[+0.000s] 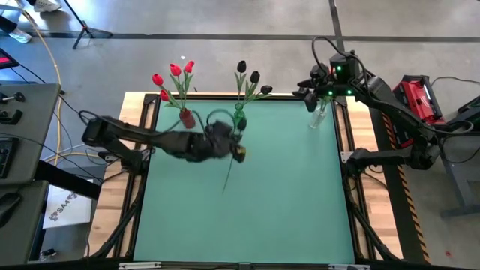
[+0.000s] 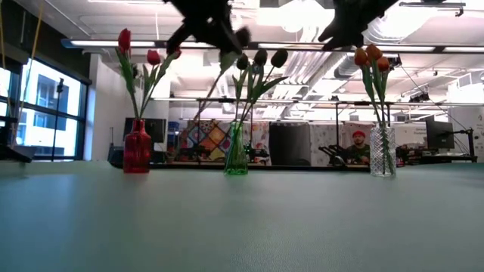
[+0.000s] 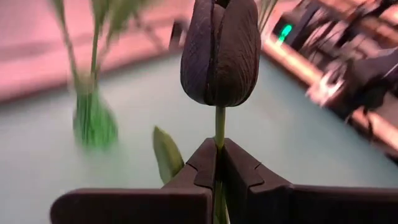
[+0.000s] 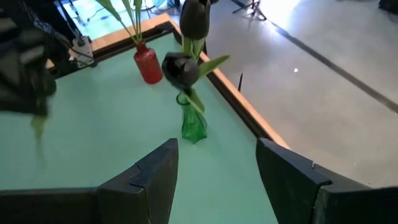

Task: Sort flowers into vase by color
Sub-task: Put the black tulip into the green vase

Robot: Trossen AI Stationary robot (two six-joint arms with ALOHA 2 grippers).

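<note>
A red vase (image 1: 186, 118) with red flowers (image 1: 174, 71), a green vase (image 1: 240, 120) with black flowers (image 1: 249, 75) and a clear vase (image 2: 383, 151) with orange flowers (image 2: 373, 54) stand along the table's far edge. My left gripper (image 1: 237, 152) hovers near the green vase (image 3: 93, 121), shut on a black flower (image 3: 221, 50). Above the clear vase at the far right, my right gripper (image 4: 217, 155) is open, with nothing between its fingers. My left gripper pinches the black flower's thin green stem (image 3: 219, 140) just under the bud, between its two fingers. The bud stands out past the fingertips. The rest of the stem (image 1: 226, 180) trails away toward the near edge, and the flower is lifted clear of the table.
The green table top (image 1: 285, 195) lies bare in front of the three vases. A wooden rim (image 1: 352, 135) runs around it. Beyond the far edge is an office room with a person (image 2: 357, 143) at a desk.
</note>
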